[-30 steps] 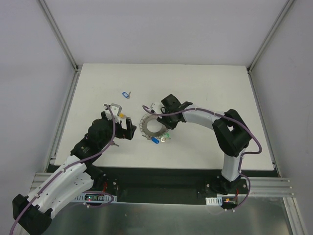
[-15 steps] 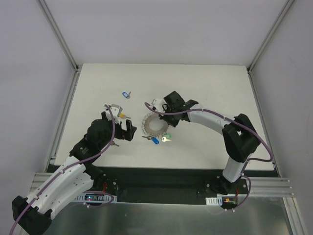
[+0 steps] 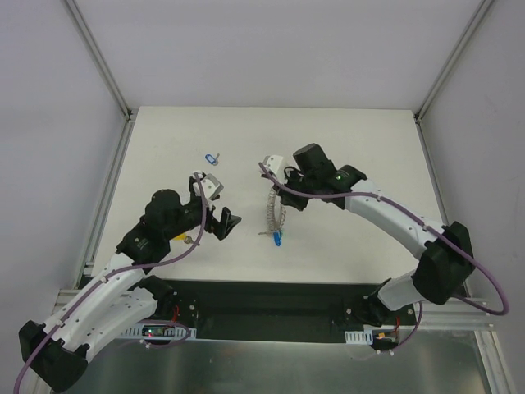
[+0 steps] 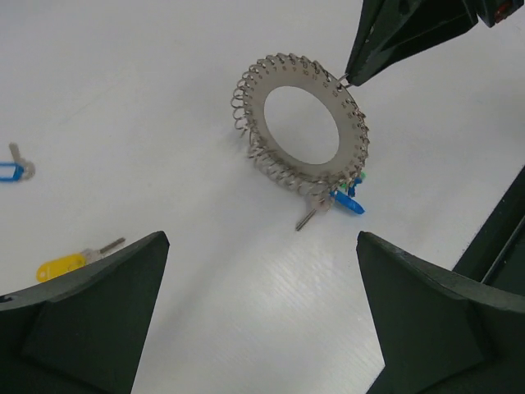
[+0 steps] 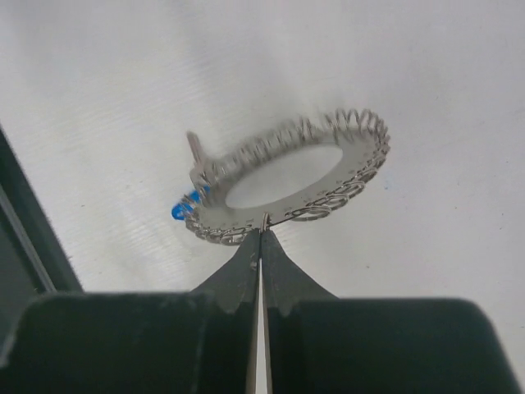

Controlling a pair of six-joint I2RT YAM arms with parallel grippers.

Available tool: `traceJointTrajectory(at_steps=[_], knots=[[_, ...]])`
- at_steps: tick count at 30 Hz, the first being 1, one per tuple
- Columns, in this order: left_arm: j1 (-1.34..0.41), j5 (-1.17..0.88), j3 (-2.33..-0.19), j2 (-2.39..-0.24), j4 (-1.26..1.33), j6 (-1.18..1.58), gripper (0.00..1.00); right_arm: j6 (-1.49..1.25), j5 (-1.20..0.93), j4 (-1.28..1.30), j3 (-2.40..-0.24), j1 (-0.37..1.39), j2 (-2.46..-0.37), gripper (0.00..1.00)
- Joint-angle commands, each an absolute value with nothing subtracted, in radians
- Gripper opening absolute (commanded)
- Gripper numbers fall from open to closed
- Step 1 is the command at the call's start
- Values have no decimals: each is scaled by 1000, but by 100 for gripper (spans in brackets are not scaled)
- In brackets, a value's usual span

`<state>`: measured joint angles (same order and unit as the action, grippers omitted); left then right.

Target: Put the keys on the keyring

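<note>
The keyring (image 3: 273,215), a grey metal ring with a coiled rim, hangs on edge above the table. My right gripper (image 3: 277,194) is shut on its rim, as the right wrist view shows at the closed tips (image 5: 262,234) on the ring (image 5: 361,162). A blue key (image 3: 279,239) hangs from the ring's low side (image 4: 346,202), with a bit of green beside it. My left gripper (image 3: 225,220) is open and empty, left of the ring (image 4: 295,170). A yellow key (image 4: 61,264) and another blue key (image 3: 212,158) lie loose on the table.
The white table (image 3: 369,238) has raised rails at its sides and a black strip at its near edge. The loose blue key also shows at the left edge of the left wrist view (image 4: 10,171). The left arm's body covers the table's near left part.
My right gripper has lifted the keyring from lying flat to hanging on edge, and its arm's elbow swung right. My left gripper has moved nearer and to the right, facing the ring.
</note>
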<state>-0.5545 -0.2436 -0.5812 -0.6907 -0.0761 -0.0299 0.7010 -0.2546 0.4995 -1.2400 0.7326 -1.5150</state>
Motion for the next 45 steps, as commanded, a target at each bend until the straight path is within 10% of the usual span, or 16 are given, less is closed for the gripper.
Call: traceJointTrajectory(at_steps=[1,17,45], knots=[[-545,-475,-655,-707,43,-182,99,709,-412,589,-1299,733,-1387,1],[-580,-954,-922,-998,80,-242,74,741,-607,732,-1382,735,-1209,1],[-724,-1011,-1052,-1232,118,-170,36,749,-701,742,-1408,735,-1169,1]])
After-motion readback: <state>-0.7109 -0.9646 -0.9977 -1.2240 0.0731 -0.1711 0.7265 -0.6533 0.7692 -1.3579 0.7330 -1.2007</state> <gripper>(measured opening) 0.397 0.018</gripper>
